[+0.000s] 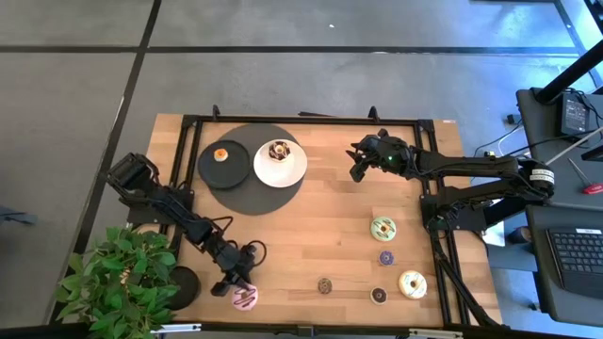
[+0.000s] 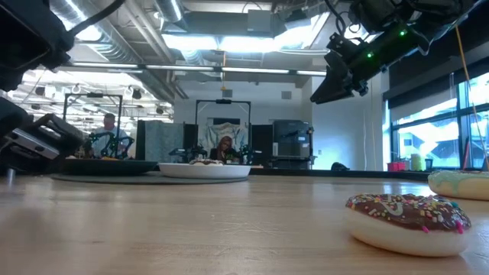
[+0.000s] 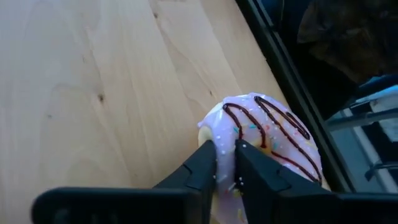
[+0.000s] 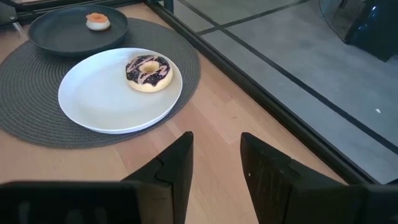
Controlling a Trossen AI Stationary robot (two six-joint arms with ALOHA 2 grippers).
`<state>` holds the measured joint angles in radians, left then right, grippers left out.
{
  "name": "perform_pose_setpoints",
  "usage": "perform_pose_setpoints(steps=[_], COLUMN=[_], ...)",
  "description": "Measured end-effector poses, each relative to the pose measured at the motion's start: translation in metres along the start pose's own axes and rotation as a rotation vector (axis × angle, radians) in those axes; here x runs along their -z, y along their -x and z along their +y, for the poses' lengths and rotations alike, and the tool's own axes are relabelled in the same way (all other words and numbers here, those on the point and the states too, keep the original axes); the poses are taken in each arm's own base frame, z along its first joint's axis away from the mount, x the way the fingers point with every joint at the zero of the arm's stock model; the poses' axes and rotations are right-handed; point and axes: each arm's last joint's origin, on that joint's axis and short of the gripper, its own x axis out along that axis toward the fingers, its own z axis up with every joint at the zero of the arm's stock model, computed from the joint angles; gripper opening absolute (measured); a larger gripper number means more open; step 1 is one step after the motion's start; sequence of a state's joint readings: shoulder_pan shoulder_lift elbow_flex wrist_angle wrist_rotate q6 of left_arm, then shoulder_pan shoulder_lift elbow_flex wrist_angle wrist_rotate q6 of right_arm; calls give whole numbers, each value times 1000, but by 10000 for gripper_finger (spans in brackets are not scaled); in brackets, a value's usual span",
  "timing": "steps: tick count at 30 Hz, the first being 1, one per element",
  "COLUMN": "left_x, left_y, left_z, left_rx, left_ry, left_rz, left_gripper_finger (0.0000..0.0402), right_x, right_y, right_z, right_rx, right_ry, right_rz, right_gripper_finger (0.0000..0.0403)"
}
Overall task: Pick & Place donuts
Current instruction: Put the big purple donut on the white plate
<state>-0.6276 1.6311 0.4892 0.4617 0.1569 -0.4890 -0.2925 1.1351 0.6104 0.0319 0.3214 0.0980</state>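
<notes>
Two grippers, left gripper [image 3: 225,163] clamped on pink donut [image 3: 268,140] at desk [image 1: 320,235] edge, right gripper [image 4: 216,163] apart, raised near white plate [image 4: 106,99].

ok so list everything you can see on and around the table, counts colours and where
pink donut: 1, pink with brown stripes, front left edge, between the left gripper's fingers
dark iced donut: 1, on the white plate
orange mini donut: 1, on the black plate
green donut: 1, right side
purple mini donut: 1, in front of the green one
cream donut: 1, front right
brown mini donuts: 2, front edge
white plate: 1, on the round dark mat
black plate: 1, on the mat's left
plant: 1, green, front left corner
left gripper: on the pink donut
right gripper: open, raised, right of the mat
</notes>
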Motion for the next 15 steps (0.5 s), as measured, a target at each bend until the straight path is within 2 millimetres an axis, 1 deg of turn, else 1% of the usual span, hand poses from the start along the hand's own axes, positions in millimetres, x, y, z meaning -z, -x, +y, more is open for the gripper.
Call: perform_pose_setpoints(steps=[2,4,8,11,15], left_x=[-4,-13,-34,-52,-71], left_y=[2,8,26,45,75], left_z=[2,6,20,38,70], left_rx=[0,0,-2,-62,-260], left_ry=[39,61,108,151,202], left_rz=[-26,-73,-175,-289,-467], left_gripper_finger=[38,28,18,19,20], right_x=[0,0,0,0,0], right_y=[0,0,0,0,0], right_z=[0,0,0,0,0], right_rx=[0,0,0,0,0], right_ry=[1,1,2,2,16], right_rz=[0,0,0,0,-1], right_gripper_finger=[136,136,136,136,136])
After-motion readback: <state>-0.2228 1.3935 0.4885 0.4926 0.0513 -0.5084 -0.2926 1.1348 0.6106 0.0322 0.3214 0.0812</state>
